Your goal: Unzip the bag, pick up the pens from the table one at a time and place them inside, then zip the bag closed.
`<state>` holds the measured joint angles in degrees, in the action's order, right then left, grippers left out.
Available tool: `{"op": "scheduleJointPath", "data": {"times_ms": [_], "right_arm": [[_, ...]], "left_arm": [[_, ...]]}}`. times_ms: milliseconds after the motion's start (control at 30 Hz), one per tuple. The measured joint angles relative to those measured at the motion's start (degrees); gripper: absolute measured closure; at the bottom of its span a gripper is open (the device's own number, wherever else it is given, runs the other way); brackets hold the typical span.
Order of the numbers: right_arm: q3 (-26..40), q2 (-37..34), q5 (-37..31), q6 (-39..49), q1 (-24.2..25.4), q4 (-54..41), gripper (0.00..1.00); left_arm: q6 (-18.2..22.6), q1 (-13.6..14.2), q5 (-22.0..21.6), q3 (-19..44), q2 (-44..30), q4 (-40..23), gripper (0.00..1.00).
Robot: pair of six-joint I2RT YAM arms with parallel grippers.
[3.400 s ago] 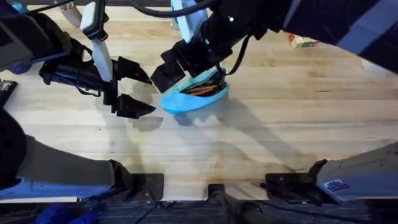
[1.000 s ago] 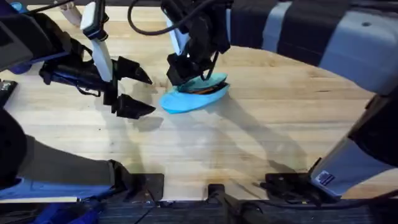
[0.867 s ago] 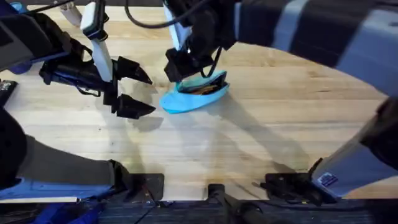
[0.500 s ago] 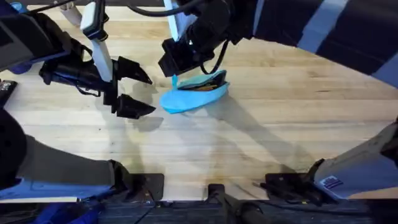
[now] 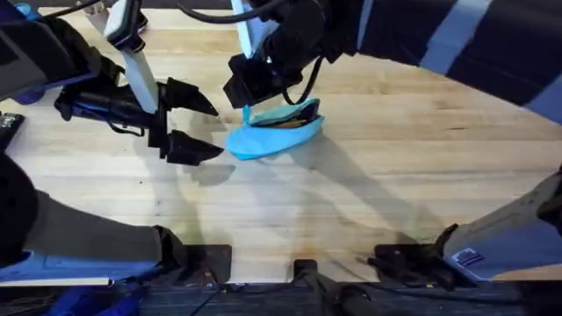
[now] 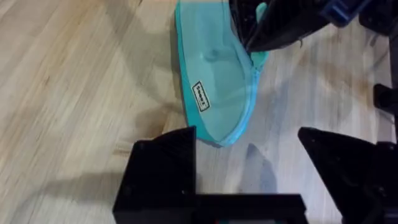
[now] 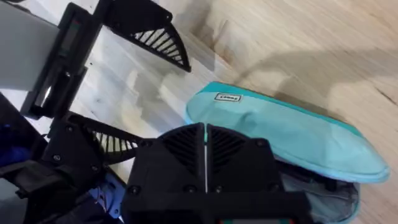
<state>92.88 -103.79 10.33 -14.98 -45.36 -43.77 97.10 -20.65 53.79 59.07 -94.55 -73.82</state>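
- Since 0.5 s ago, little changed: left hand [image 5: 195, 125], open, edged nearer.
- Slim turquoise fabric pouch [image 5: 274, 136] lies mid light-wood surface [image 5: 395, 158], part-unzipped.
- Right hand [image 7: 204, 138] clenched over its zip end.

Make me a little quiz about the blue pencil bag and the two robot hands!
1. True or false: the left gripper is open.
2. The right gripper is: A) open wide, B) shut, at the bag's zip.
3. Fill in: the bag lies on the wooden ____.

Key: 1 true; 2 B; 3 table.
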Motion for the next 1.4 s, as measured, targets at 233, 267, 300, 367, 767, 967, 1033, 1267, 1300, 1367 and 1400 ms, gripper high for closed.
{"op": "scheduleJointPath", "data": {"times_ms": [233, 267, 300, 367, 767, 967, 1033, 1267, 1300, 1367, 1400], "right_arm": [[0.0, 0.0, 0.0, 0.0, 0.0, 0.02, 0.971], [0.0, 0.0, 0.0, 0.0, 0.0, 0.02, 0.971], [0.0, 0.0, 0.0, 0.0, 0.0, 0.02, 0.971], [0.0, 0.0, 0.0, 0.0, 0.0, 0.02, 0.971], [0.0, 0.0, 0.0, 0.0, 0.0, 0.04, 0.971], [0.0, 0.0, -0.09, 0.0, 0.33, -0.09, 0.971], [0.0, 0.0, -0.4, 0.0, 0.99, -0.59, 0.971], [0.0, 0.0, -0.67, 1.3, 6.4, -4.25, 0.969], [0.0, 0.0, -0.93, 1.87, 7.76, -5.53, 0.969], [0.0, 0.0, -1.36, 3.07, 10.66, -7.76, 0.969], [0.0, 0.0, -1.57, 3.57, 12.08, -8.79, 0.969]], "left_arm": [[0.0, 2.86, 0.71, 0.0, -1.32, 3.16, 0.006], [0.0, 3.75, 0.71, 0.0, -1.93, 3.63, 0.006], [0.0, 4.67, 0.71, 0.0, -2.59, 4.19, 0.005], [0.02, 6.22, 0.92, 0.0, -3.67, 5.45, 0.006], [-0.16, 9.58, 3.57, -0.02, -7.09, 9.55, 0.041], [0.09, 9.58, 3.82, -0.04, -7.09, 9.59, 0.911], [0.03, 9.58, 4.07, -0.04, -7.09, 9.58, 0.951], [0.02, 9.58, 5.02, -0.04, -7.09, 9.66, 0.954], [0.02, 9.58, 4.91, -0.04, -7.09, 9.7, 0.954], [0.02, 9.58, 4.9, -0.11, -7.09, 9.81, 0.955], [0.02, 9.58, 4.9, -0.11, -7.09, 9.85, 0.955]]}}
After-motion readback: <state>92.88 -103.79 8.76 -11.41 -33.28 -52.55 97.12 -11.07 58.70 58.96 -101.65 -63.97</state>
